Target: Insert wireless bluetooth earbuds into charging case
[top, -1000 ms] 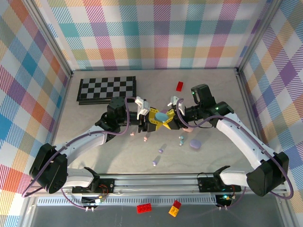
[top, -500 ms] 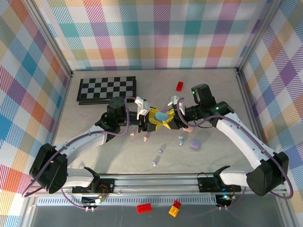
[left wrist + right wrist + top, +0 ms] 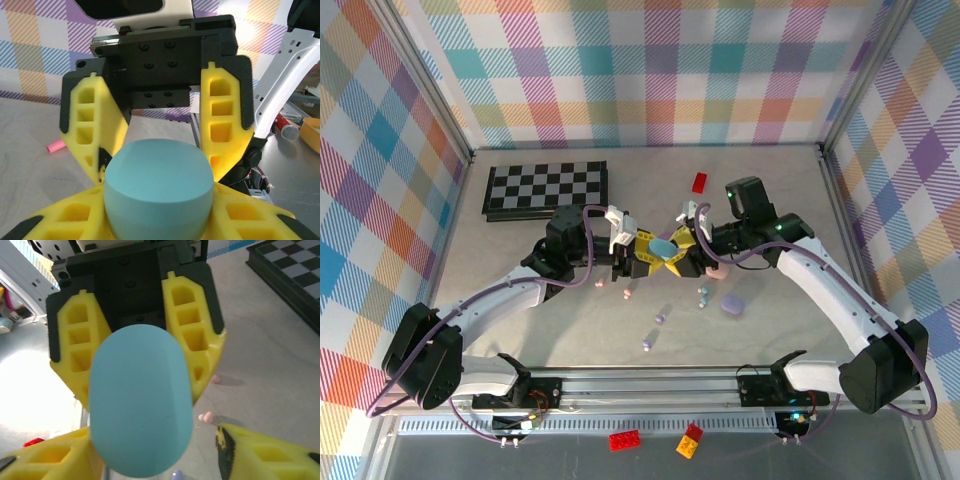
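The light-blue charging case (image 3: 663, 246) sits between the two grippers, lid closed, contents hidden. The left gripper (image 3: 648, 254) is clamped on its sides. The right gripper (image 3: 680, 252) faces it with jaws spread, one finger visibly clear of the shell. The wireless bluetooth earbuds (image 3: 660, 318) lie loose on the surface (image 3: 790, 200), near a closed purple case (image 3: 732, 306).

Earbuds (image 3: 660, 318) too small for detail
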### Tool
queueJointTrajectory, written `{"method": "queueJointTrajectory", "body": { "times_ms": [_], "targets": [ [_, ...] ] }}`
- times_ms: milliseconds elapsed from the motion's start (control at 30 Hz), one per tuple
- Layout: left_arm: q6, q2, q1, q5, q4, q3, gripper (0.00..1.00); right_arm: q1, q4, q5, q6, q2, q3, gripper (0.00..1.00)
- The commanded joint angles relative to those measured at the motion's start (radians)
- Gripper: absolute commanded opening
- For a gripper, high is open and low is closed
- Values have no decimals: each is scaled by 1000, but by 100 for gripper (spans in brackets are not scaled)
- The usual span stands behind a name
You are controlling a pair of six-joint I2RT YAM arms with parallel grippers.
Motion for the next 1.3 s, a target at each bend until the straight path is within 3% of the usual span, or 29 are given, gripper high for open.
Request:
{"method": "queueJointTrajectory", "body": {
  "times_ms": [0, 267, 733, 1133, 1267],
  "targets": [
    [14, -9, -10, 39, 63, -19, 34, -9, 26, 14, 0, -27, -6, 67],
    [6, -4, -10, 46, 83, -24, 34, -27, 112, 78, 72, -54, -34, 70],
    [26, -3, -10, 33, 69, -34, 35, -58, 156, 38, 121, -82, -46, 71],
    [14, -1, -10, 37, 97, -45, 35, -68, 279, 176, 214, -107, -87, 74],
    [-5, 9, -10, 33, 144, -56, 35, -71, 290, 170, 225, -102, -90, 75]
  ]
}}
